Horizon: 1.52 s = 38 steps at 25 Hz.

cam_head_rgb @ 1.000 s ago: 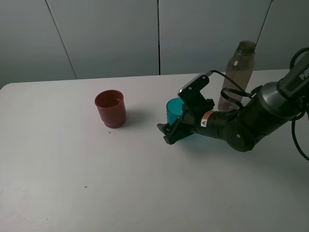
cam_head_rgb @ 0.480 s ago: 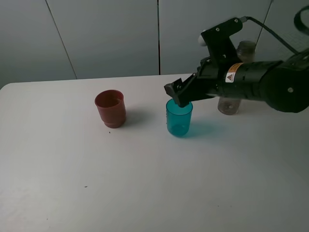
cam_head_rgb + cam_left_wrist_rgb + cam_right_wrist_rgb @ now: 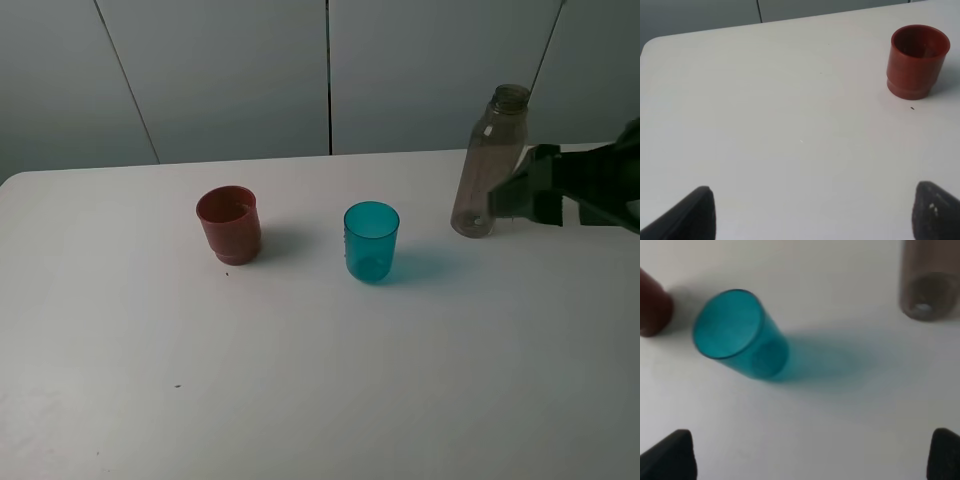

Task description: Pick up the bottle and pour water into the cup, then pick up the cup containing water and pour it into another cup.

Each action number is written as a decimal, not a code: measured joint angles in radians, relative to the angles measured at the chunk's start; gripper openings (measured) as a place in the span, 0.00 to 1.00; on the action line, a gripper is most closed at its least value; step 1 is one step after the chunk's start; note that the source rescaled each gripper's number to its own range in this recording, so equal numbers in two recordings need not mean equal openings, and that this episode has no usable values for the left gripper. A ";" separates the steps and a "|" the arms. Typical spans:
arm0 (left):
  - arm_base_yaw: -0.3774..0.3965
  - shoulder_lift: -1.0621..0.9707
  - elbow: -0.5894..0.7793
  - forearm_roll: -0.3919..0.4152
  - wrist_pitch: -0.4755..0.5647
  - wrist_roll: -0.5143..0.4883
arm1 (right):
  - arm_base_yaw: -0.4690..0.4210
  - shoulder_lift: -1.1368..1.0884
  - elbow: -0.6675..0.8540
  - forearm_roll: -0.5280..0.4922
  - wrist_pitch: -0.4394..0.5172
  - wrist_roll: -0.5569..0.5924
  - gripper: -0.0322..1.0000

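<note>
On table: bottle (image 3: 487,165) upright | left wrist: only red-brown cup (image 3: 918,61)

The bottle (image 3: 489,162), tall, slim, smoky grey-brown and capless, stands upright on the table at about two o'clock from the cup (image 3: 371,241). That cup, a small teal translucent tumbler, stands upright mid-table. Another cup (image 3: 229,224), squat, opaque red-brown with a stepped base, stands upright at nine o'clock from it, well apart.
</note>
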 joint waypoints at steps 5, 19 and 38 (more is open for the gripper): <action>0.000 0.000 0.000 0.000 0.000 0.000 | -0.182 -0.276 0.004 -0.063 0.153 0.020 0.99; 0.000 0.000 0.000 0.000 0.000 0.000 | -0.216 -0.856 0.021 -0.141 0.443 -0.118 0.99; 0.000 0.000 0.000 0.000 0.000 0.000 | -0.216 -0.951 0.078 -0.148 0.491 -0.138 0.99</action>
